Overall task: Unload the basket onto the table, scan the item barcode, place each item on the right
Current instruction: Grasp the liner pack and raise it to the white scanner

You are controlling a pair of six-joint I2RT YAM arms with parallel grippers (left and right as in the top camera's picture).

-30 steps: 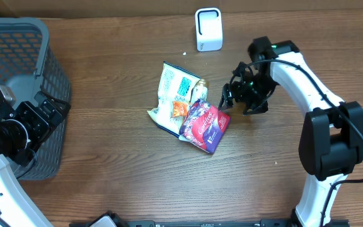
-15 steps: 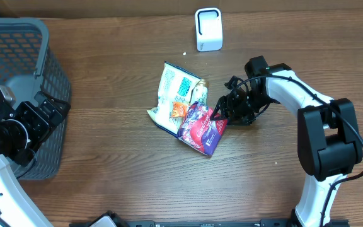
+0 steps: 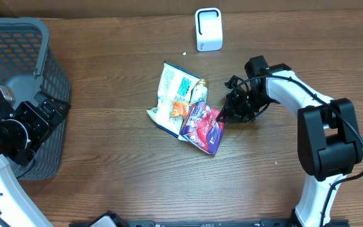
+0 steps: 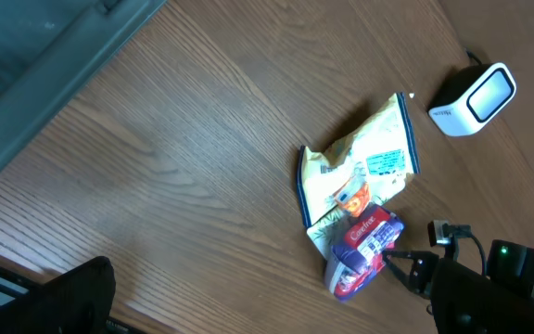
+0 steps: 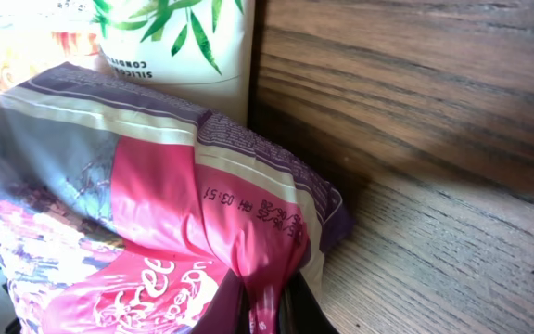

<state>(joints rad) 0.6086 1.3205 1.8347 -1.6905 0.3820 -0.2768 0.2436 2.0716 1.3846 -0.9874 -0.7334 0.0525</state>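
A pink and purple bag of Carefree liners lies in the middle of the table, its right edge crumpled and lifted a little. My right gripper (image 3: 222, 115) (image 5: 269, 311) is shut on that edge, pink foil pinched between the two black fingers (image 5: 233, 311). Partly under the bag lies a cream and blue packet (image 3: 174, 96) (image 4: 358, 172), with a small white bottle (image 3: 199, 92) (image 5: 179, 46) beside it. The white barcode scanner (image 3: 208, 29) (image 4: 472, 99) stands at the back. My left gripper sits far left by the basket, jaws open and holding nothing.
A grey mesh basket (image 3: 17, 75) fills the left edge of the table, and its dark wall (image 4: 35, 56) shows in the left wrist view. Bare wood lies between the basket and the packets.
My right gripper moved left to the pink bag's right edge and closed on it, bunching and slightly lifting that edge. The left arm has not moved.
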